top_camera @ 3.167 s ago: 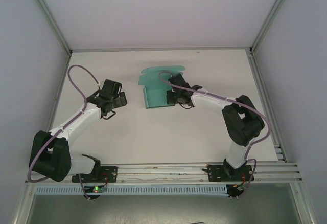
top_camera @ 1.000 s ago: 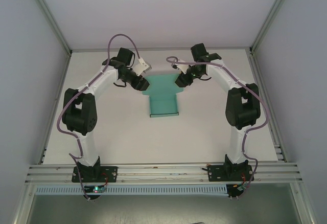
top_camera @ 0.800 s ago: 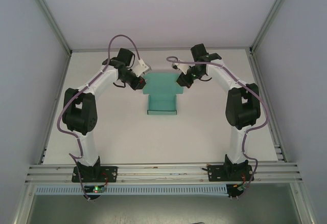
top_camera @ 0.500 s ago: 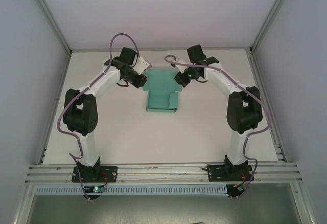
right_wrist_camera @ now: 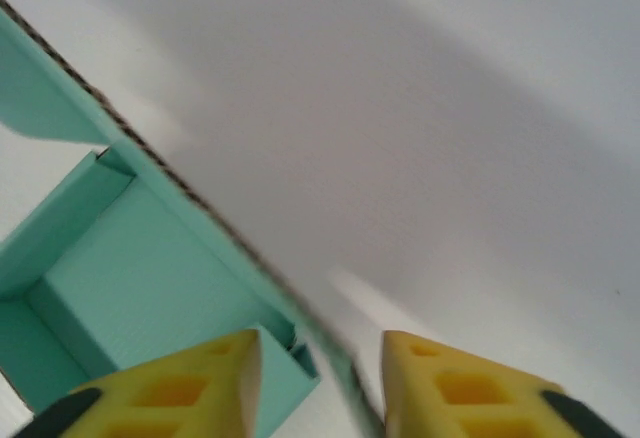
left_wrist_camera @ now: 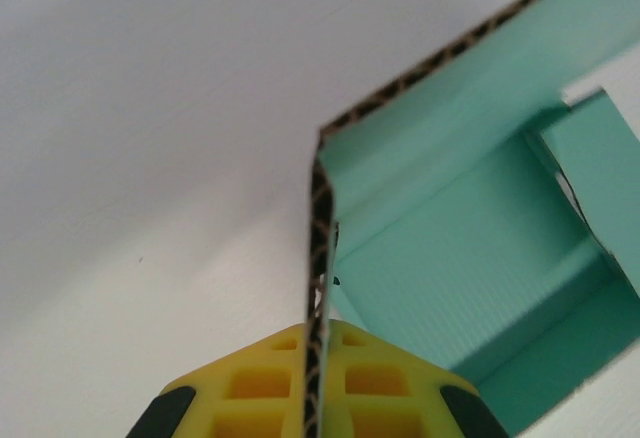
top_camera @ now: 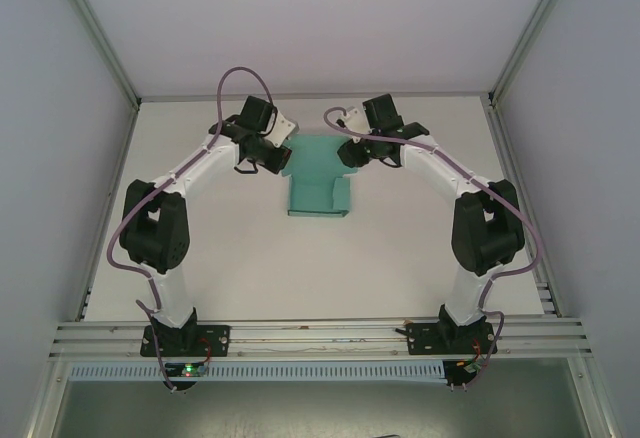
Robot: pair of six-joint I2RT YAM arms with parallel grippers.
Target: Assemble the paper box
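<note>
The left gripper (top_camera: 282,161) is pinching the upright left rear flap of the teal-green, creased corrugated-card paper box (top_camera: 318,180), its jaws clamping the flap's edge. The box is lying open on the white bench (top_camera: 250,258). At the box's right rear flap, the right gripper (top_camera: 346,154) is straddling the edge, its jaws standing partly apart.

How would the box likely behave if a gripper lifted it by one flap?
Probably light: the box is thin fluted card, its wavy core showing along cut edges. Likely stiff within panels but hinging at creases; the flap pinched by the left gripper stands folded up.
</note>
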